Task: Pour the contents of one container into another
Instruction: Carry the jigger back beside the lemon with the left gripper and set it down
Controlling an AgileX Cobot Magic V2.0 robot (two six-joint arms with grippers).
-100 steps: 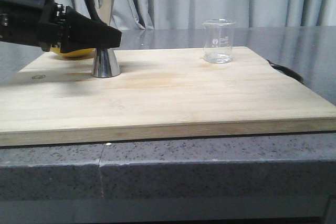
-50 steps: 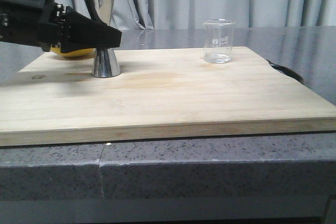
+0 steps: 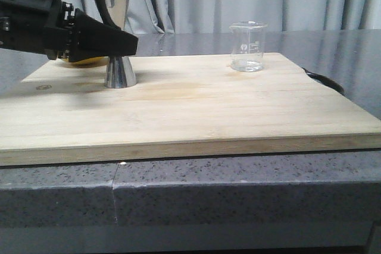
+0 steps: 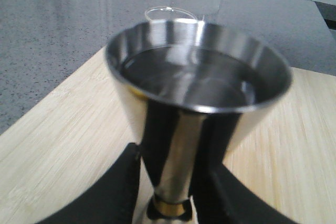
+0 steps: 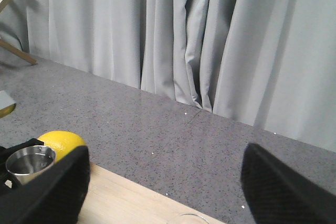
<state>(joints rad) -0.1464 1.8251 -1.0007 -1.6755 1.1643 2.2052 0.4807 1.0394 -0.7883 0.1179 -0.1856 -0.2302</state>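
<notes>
We note the shiny steel hourglass jigger point(image 3: 116, 34) with a thin gold waist band, upright, long axis vertical, at ten o'clock on the pale wooden board point(image 3: 190, 111). Our left gripper point(image 3: 122, 43) is opening around its waist. The small clear glass beaker point(image 3: 247, 46) stands upright at two o'clock; its white marks are unreadable. Right gripper point(image 5: 165, 203) fingers spread apart, grasping nothing.

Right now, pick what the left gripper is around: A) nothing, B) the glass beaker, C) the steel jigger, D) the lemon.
C: the left gripper has a finger on each side of the steel jigger near its gold-banded waist, while the glass beaker stands alone across the wooden board.
</notes>
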